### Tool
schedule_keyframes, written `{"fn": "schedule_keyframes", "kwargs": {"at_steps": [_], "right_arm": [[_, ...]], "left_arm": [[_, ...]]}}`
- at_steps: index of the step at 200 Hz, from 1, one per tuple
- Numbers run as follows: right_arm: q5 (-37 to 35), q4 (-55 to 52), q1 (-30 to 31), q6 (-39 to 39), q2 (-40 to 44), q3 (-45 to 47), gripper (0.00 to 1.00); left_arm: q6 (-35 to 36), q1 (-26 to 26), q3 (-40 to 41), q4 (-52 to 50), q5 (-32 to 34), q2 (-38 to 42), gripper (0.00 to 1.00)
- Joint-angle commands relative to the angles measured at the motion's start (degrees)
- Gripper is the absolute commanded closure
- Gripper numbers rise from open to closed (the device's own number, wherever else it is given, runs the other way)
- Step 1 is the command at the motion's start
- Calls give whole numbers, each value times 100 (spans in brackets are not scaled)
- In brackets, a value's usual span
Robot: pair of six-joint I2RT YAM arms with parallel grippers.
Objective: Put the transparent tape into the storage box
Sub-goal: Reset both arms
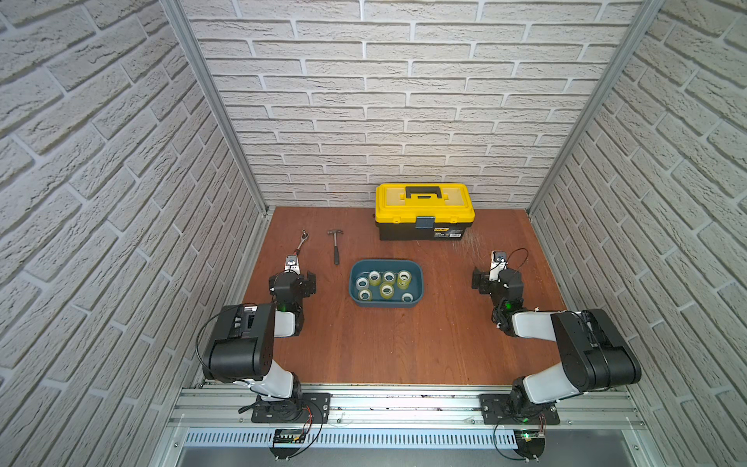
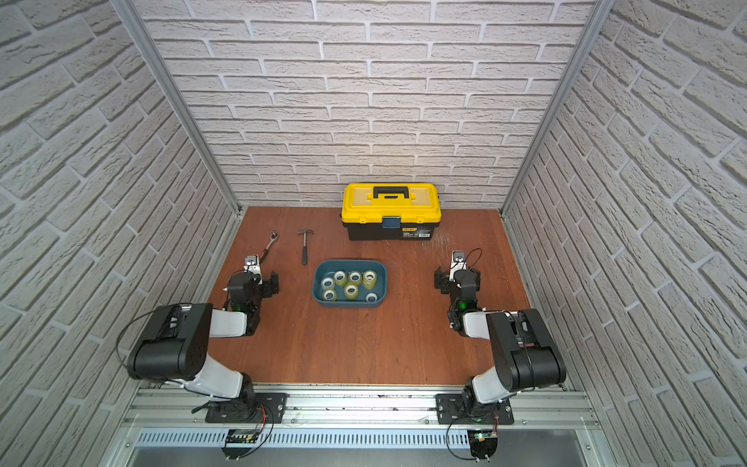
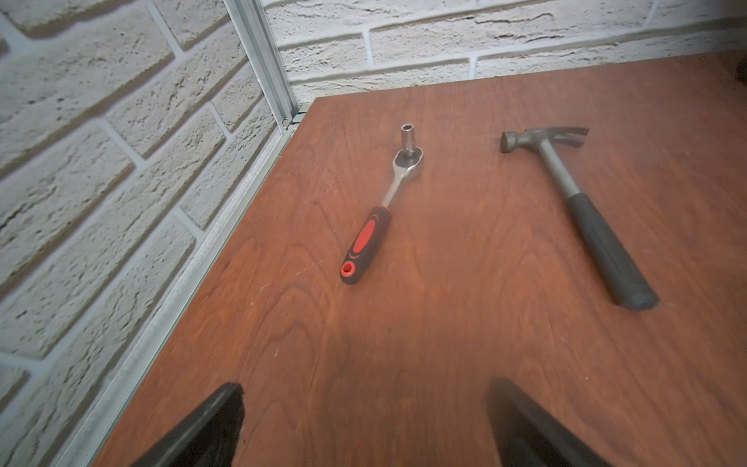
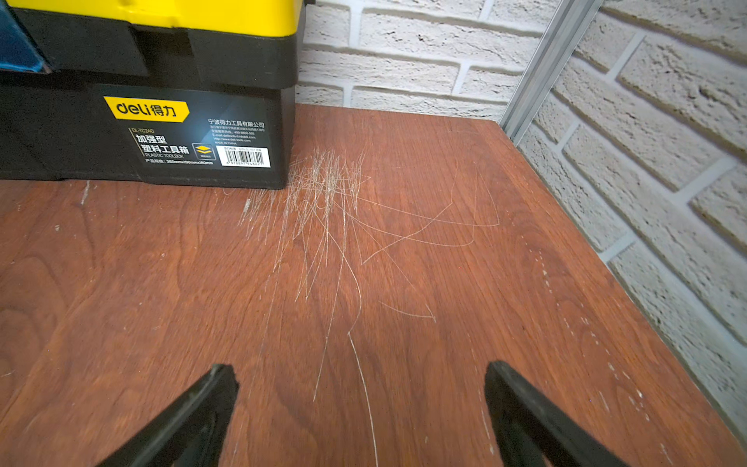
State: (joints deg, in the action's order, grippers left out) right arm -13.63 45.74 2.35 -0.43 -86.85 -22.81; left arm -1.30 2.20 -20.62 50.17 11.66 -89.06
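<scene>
Between the wide-open, empty left gripper [image 3: 364, 408] and right gripper [image 4: 359, 388], yellowish clear-tape rolls [image 1: 387, 290] sit inside the shallow teal plastic tub [image 1: 384, 303], probably light, stiff, slick, best pinched across one ring wall.

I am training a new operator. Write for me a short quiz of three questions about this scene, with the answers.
1. True or false: some rolls of transparent tape lie on the table, outside the storage box.
2. Which thing lies nearest to the left gripper? A. hammer B. ratchet wrench C. yellow toolbox
3. Fill in the missing word: the left gripper and the right gripper are both ____ and hold nothing.

Key
1. False: every roll in view is inside the storage box.
2. B
3. open
</scene>
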Motion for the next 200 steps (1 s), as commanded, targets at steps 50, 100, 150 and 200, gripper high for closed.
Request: {"fn": "schedule_keyframes", "kwargs": {"at_steps": [50,100,150,200], "right_arm": [[36,331,-7,16,-7,59,1],[20,348,-6,16,-25,57,1],[37,338,-11,21,-7,57,1],[37,340,-8,19,1,66,1]], "left_arm": [[-63,60,-127,90,-149,20,2],[-60,53,-126,93,-150,22,2],[-52,53,-135,83,-147,11,2],[-81,82,-170,12,-228,11,2]]}}
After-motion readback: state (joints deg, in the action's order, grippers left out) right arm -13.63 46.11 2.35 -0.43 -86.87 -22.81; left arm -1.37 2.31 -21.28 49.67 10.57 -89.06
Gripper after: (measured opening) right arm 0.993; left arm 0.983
